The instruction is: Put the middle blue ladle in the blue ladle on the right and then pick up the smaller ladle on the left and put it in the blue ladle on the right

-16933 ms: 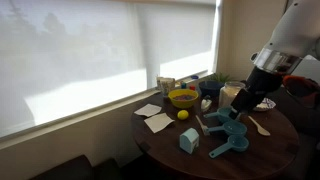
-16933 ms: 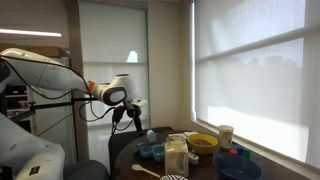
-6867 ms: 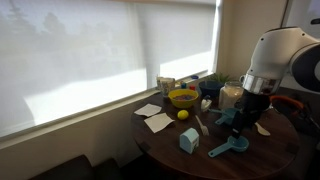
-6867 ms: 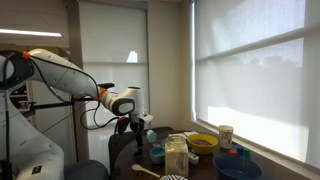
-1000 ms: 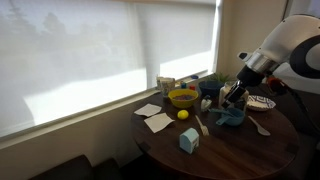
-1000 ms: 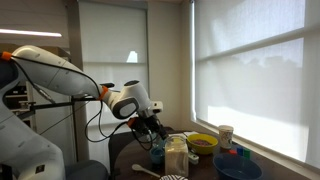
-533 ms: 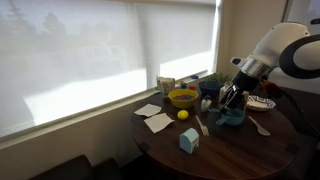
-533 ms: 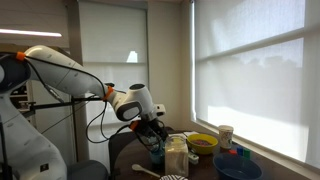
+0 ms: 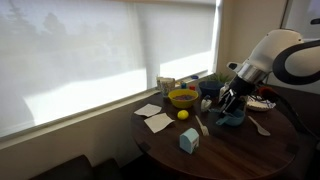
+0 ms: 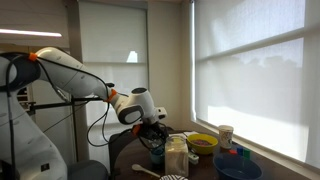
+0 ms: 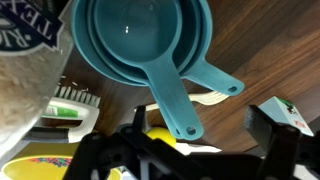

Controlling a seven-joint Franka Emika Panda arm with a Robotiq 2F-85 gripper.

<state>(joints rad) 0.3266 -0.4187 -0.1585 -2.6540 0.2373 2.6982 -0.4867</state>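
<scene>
In the wrist view the blue ladles [image 11: 140,40] sit nested one inside another on the dark wood table, with their handles [image 11: 180,105] pointing toward my jaws. My gripper [image 11: 195,140] is open just above the handle ends and holds nothing. In both exterior views the gripper [image 9: 232,103] [image 10: 155,134] hovers close over the blue ladle stack [image 9: 232,118] on the round table. No loose ladles show elsewhere on the table.
A yellow bowl [image 9: 183,97], a lemon [image 9: 183,114], white napkins [image 9: 155,121], a light blue box [image 9: 189,140] and a white spoon [image 9: 260,126] lie on the round table [image 9: 250,155]. A jar [image 10: 176,155] and a cup [image 10: 226,134] stand nearby.
The arm has moved across and sunk a little over the nested ladles. The ladles, spread apart before, are now gathered in one stack.
</scene>
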